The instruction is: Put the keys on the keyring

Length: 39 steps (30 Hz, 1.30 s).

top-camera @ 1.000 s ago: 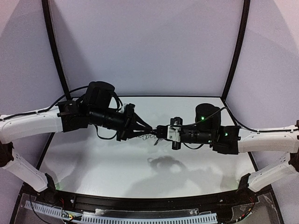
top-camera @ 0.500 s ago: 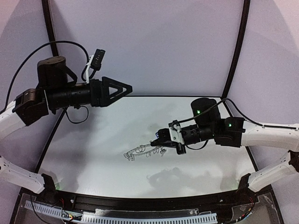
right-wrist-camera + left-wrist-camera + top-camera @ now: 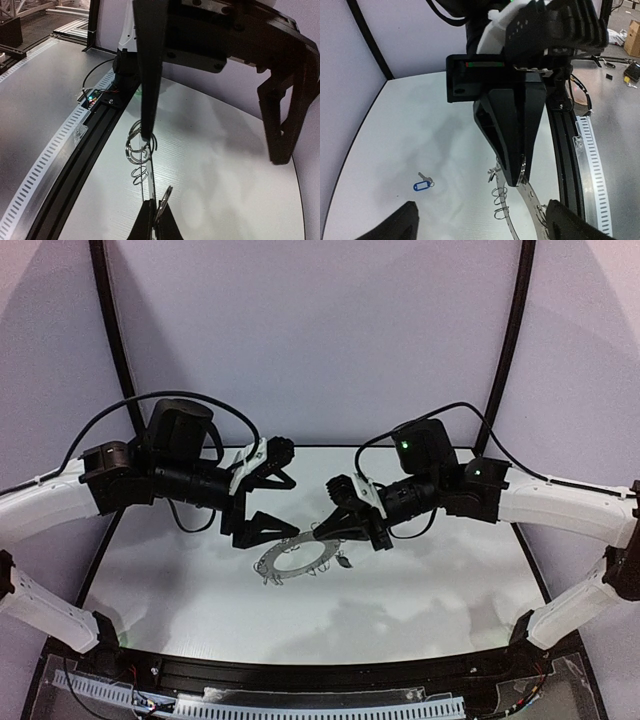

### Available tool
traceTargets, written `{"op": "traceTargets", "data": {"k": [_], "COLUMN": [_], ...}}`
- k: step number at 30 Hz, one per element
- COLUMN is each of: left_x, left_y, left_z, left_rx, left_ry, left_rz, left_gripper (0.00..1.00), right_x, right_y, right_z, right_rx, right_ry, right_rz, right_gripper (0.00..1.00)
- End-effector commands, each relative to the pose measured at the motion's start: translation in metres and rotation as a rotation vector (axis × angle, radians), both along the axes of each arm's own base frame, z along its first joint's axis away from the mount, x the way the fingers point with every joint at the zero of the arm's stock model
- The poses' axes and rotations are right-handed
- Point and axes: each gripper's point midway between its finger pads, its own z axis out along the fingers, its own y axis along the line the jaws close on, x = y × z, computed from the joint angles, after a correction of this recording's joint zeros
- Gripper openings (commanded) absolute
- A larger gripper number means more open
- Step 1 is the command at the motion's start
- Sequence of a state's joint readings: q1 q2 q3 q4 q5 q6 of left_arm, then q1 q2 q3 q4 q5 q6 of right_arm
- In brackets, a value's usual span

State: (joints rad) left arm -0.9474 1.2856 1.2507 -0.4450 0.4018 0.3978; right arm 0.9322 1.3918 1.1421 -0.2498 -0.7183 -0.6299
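The keyring (image 3: 300, 560), a flat grey ring with wire loops on its rim, is held by its rim in my right gripper (image 3: 322, 532), which is shut on it. The right wrist view shows it edge-on (image 3: 152, 165) between my shut fingertips (image 3: 161, 214). My left gripper (image 3: 293, 506) is open wide just left of the ring, one finger above (image 3: 272, 462) and one beside it (image 3: 265, 530). The blue-tagged key (image 3: 422, 186) lies on the table, apart from the ring (image 3: 536, 206). A small dark piece (image 3: 343, 562) hangs at the ring's rim; I cannot tell if it is the black-headed key.
The white table (image 3: 420, 590) is walled by a pale backdrop with black corner posts (image 3: 505, 350). A black rail with a cable duct (image 3: 300, 695) runs along the near edge. Both arms meet over the table's middle.
My left arm swung down from high on the left to beside the ring, jaws open. My right gripper rose and turned, so the ring now faces the top camera.
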Motion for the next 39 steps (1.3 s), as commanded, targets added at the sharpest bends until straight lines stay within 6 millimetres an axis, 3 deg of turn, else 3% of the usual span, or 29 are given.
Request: {"op": "traceTargets", "data": {"k": [1,7,14,19,34,39], "left_x": [-0.016,-0.006,-0.013,-0.023,-0.023,-0.033], "left_y": [-0.004,-0.018,-0.018,-0.018,-0.007,-0.007], "left_z": [-0.017,-0.01,-0.025,-0.021,0.006,-0.001], "left_rx": [0.052,0.035,0.113,0.096,0.03,0.062], "left_ry": [-0.014,0.056,0.11,0.122,0.073,0.094], "left_rz": [-0.125,-0.09,-0.139,-0.189,-0.138,-0.204], "left_gripper": [0.8,0.52,0.43,0.42,0.4,0.42], "right_x": [-0.007,-0.009,-0.007,-0.004,-0.001,0.006], "right_y": [0.002,0.005,0.006,0.007,0.007,0.011], "right_z": [0.009,0.004,0.004,0.003,-0.012,-0.011], "right_rx": [-0.012,-0.037,-0.053,-0.068,-0.134,-0.129], "right_ry": [0.073,0.097,0.095,0.103,0.11,0.096], "right_rz": [0.058,0.082,0.081,0.068,0.061,0.034], "right_gripper": [0.0,0.0,0.0,0.0,0.0,0.0]}}
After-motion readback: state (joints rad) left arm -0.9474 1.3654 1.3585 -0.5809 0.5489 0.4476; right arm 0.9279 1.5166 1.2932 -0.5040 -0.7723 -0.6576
